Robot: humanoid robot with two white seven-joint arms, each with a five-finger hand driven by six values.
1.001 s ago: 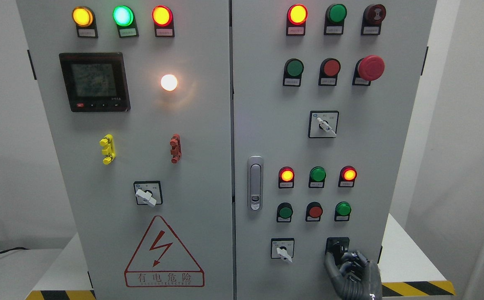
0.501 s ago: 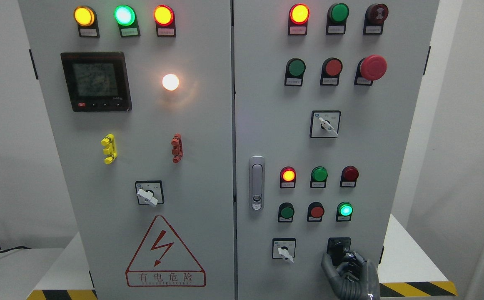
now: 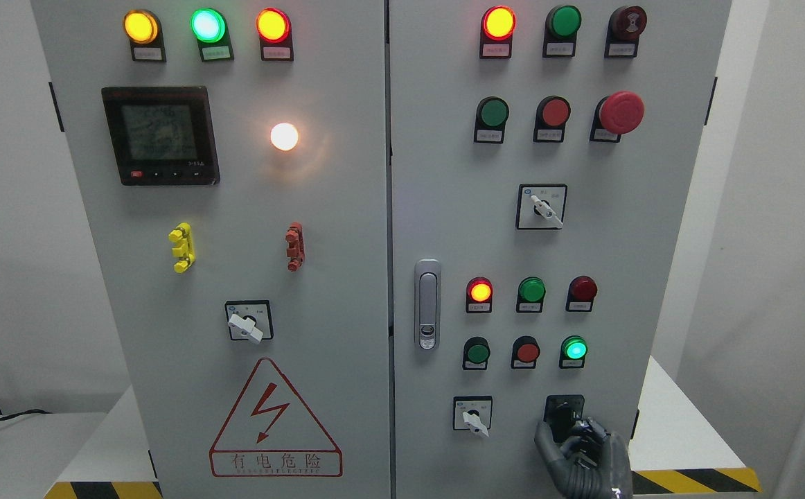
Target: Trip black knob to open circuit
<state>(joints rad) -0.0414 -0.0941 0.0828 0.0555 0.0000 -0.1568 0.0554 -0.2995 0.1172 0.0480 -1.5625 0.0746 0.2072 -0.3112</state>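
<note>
The black knob [image 3: 563, 409] sits on a black square plate at the lower right of the grey cabinet's right door [image 3: 617, 208]. My right hand [image 3: 564, 428] comes up from the bottom edge, directly below the knob. Its thumb rises on the left and its curled fingers [image 3: 588, 431] on the right, closing on the knob's lower end. Above the knob a green lamp [image 3: 574, 348] glows, and the red lamp [image 3: 582, 288] above that is dark. My left arm is out of view.
A white-handled selector [image 3: 472, 418] is just left of the knob. The door latch handle [image 3: 427, 305] stands at the door's left edge. More lamps, buttons and a red mushroom stop [image 3: 621, 111] fill the upper panel. White table edges with hazard tape [image 3: 697, 478] flank the cabinet.
One second ago the lower-right red lamp was lit and the green one below it dark; now they are swapped. My right hand has dropped slightly and its thumb has spread left.
</note>
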